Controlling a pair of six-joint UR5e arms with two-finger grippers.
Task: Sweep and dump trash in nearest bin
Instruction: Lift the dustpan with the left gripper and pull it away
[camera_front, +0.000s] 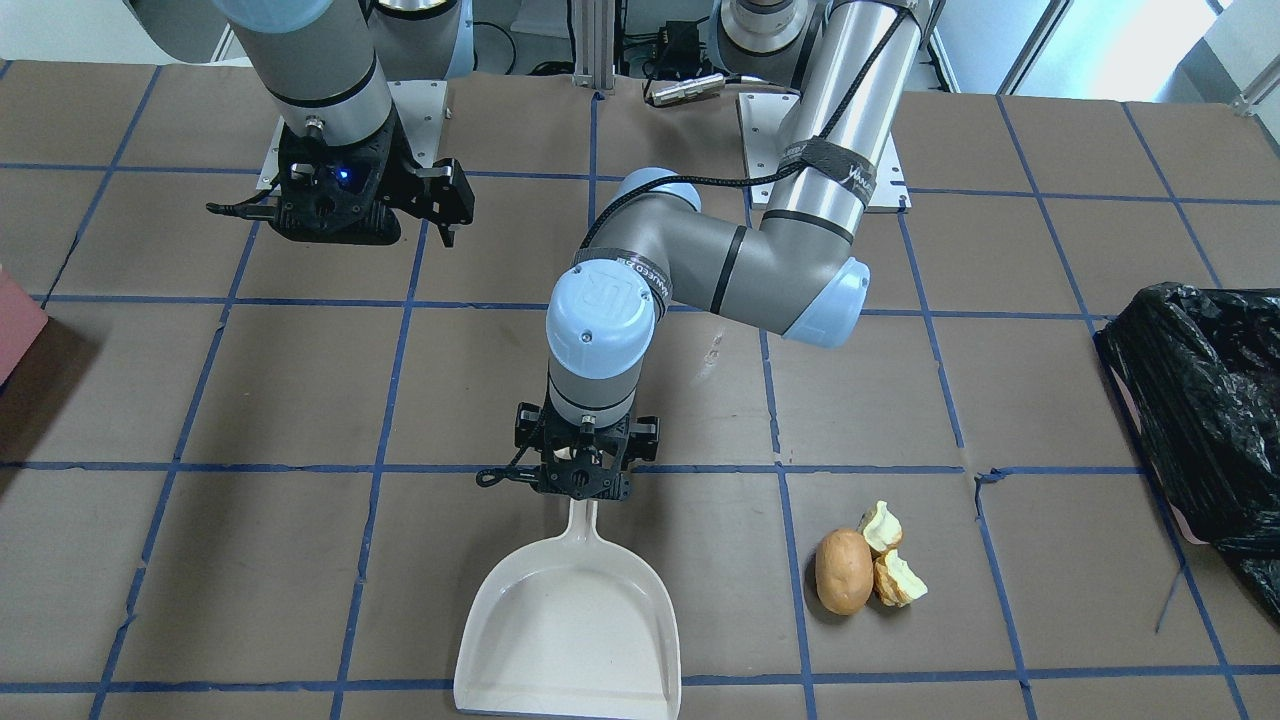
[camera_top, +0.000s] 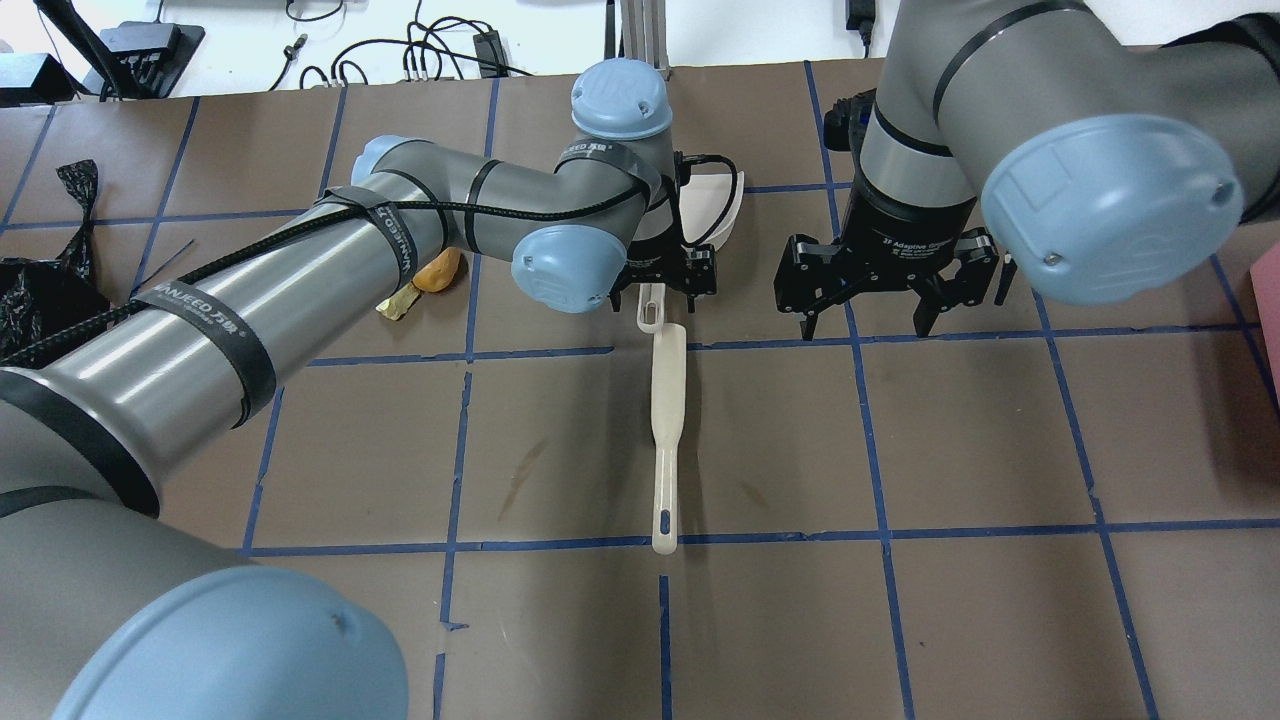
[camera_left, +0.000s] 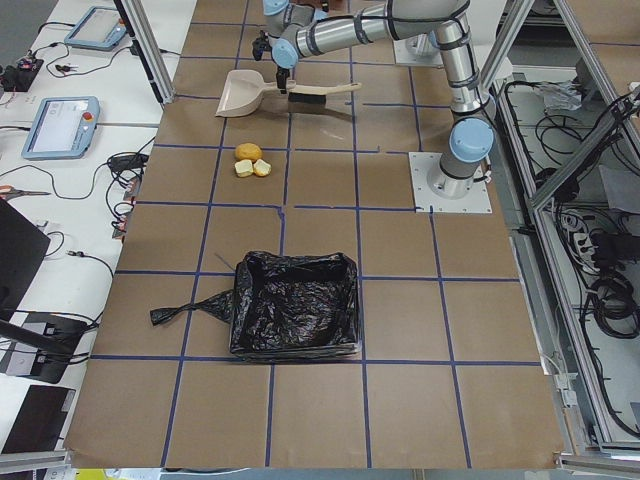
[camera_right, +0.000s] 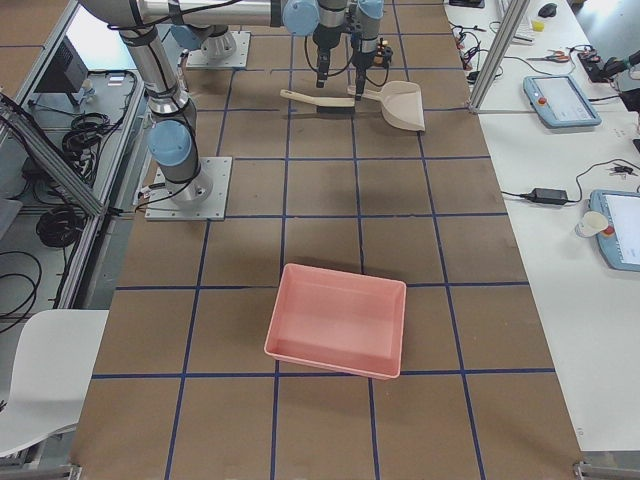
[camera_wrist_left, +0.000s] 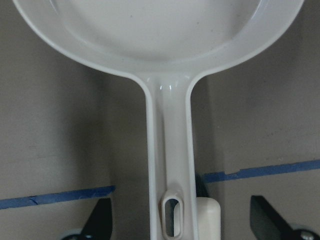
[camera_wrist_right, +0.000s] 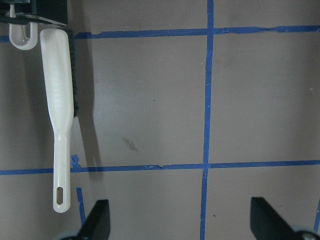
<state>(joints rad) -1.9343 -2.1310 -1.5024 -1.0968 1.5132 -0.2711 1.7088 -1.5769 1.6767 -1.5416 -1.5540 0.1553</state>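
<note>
Left fingers: I am holding the left gripper (camera_front: 585, 478) low over the dustpan (camera_front: 570, 620). Its fingers (camera_wrist_left: 100, 222) are standing apart on either side of the handle, not yet pressing on it.
Handle axis: I am reading the handle as running straight away from the robot, square across the gap between the fingers, with the pan mouth facing the far side of the surface (camera_front: 300, 400).
Right fingers: I am keeping the right gripper (camera_top: 868, 322) spread and empty above the surface, with nothing between its fingers (camera_wrist_right: 95, 220).
Brush: I am seeing the brush (camera_top: 665, 430) lying flat just to the robot's left of the right gripper. Its long axis is pointing back toward the robot, and its head end is tucked near the dustpan handle.
Trash: I am finding the trash (camera_front: 865, 565) lying on the surface to the robot's left of the pan, beside the mouth and not in front of it.
Bin: I am noting the bin (camera_front: 1210, 400) further along on that same side, beyond the trash.
Nearer arm: I am judging the left arm better placed for the pan and the right arm for the brush.
</note>
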